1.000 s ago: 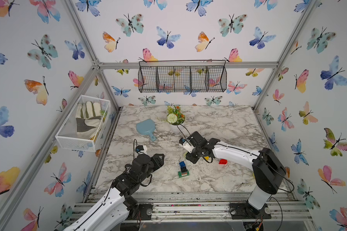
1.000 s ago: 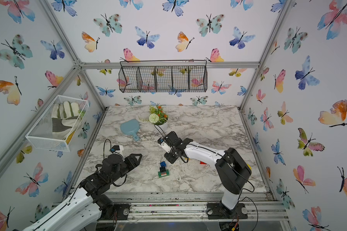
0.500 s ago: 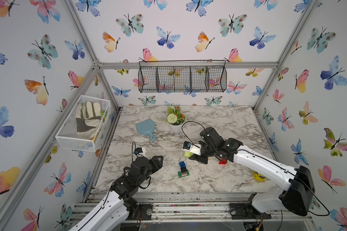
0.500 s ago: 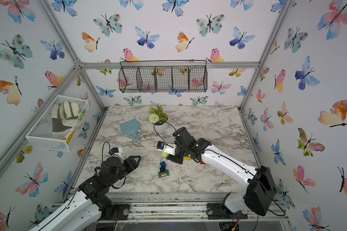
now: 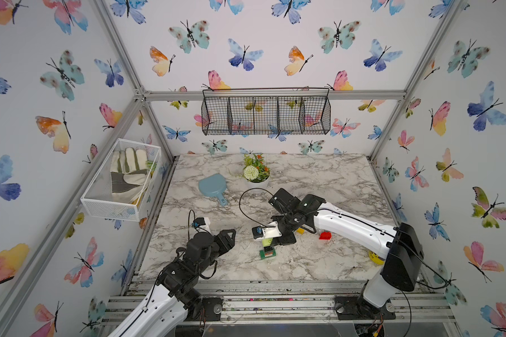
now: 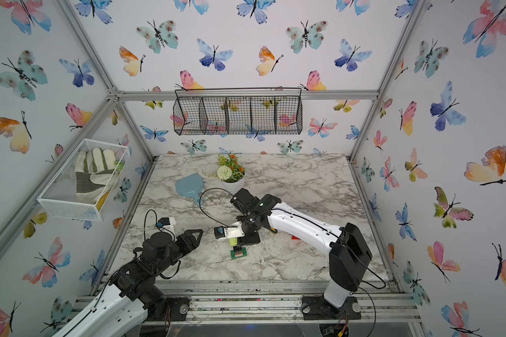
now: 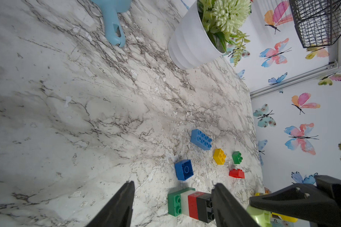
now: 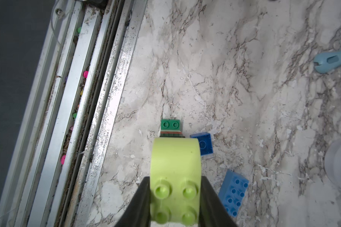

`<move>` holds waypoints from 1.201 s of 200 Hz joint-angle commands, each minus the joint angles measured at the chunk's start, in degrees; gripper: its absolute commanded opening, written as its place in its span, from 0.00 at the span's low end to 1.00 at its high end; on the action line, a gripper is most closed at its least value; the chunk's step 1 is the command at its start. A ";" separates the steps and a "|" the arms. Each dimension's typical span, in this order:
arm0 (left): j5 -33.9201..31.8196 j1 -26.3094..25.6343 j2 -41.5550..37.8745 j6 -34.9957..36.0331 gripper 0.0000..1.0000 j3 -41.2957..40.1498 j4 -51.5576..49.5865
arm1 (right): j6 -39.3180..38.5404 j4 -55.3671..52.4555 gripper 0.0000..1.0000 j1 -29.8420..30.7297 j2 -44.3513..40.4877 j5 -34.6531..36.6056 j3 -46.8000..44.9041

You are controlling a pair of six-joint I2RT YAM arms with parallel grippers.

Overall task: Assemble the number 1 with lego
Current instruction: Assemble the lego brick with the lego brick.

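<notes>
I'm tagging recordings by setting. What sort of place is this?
Probably a robot lab test cell, dressed up to look homely: an aluminium frame carries butterfly-papered walls around a marble-patterned table, and robot arms are mounted on a rail at its front edge.

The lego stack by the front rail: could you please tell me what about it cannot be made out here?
Right wrist view: the held lime brick hides the stack above its green base.
Left wrist view: the stack's black end shows beside one of the left fingers; contact with the lime brick is unclear.
Both top views: the stack is too small to count layers.
</notes>
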 commanded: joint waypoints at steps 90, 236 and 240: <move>-0.44 0.47 -1.29 0.91 0.68 -0.76 -2.09 | -2.99 -3.14 0.09 2.30 7.42 5.79 3.94; -0.48 0.48 -1.37 0.54 0.68 -1.24 -1.58 | -3.25 -5.68 0.06 3.53 10.17 5.43 5.80; -0.48 0.48 -1.37 0.53 0.68 -1.20 -1.58 | -3.18 -5.68 0.06 3.53 10.22 5.67 5.81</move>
